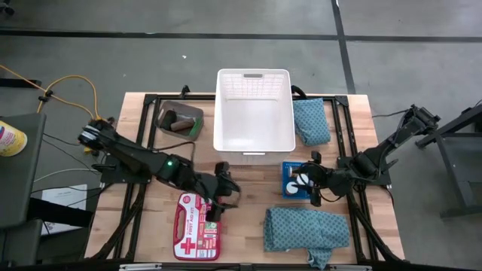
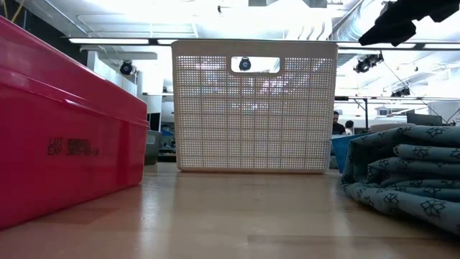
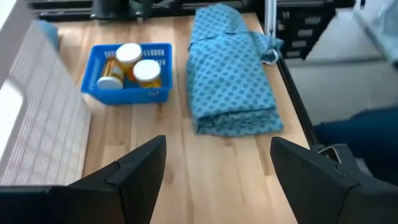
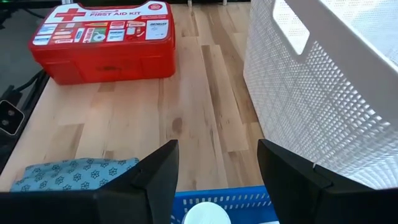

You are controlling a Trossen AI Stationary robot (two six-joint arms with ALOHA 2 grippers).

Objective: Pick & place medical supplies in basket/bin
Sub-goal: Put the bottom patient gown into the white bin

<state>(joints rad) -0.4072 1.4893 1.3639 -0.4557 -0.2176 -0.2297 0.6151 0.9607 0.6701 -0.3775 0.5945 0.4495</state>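
Observation:
The white latticed basket (image 1: 254, 113) stands at the far middle of the table. Left of it sits the small dark bin (image 1: 179, 120) with brown and black rolls inside. One teal folded cloth (image 1: 310, 120) lies right of the basket, and another (image 1: 305, 229) lies near the front edge. Orange bottles with white caps (image 3: 127, 68) lie in a blue tray (image 1: 288, 169). My left gripper (image 1: 226, 192) hangs open above the table beside a red first aid kit (image 1: 194, 226). My right gripper (image 4: 217, 155) is open over the tray, with nothing between its fingers.
The red first aid kit lies flat at the front left. The basket's wall (image 4: 329, 81) stands close beside my right gripper. Bare wood (image 1: 252, 203) lies between the kit, the tray and the front cloth. Black frame rails run along the table's sides.

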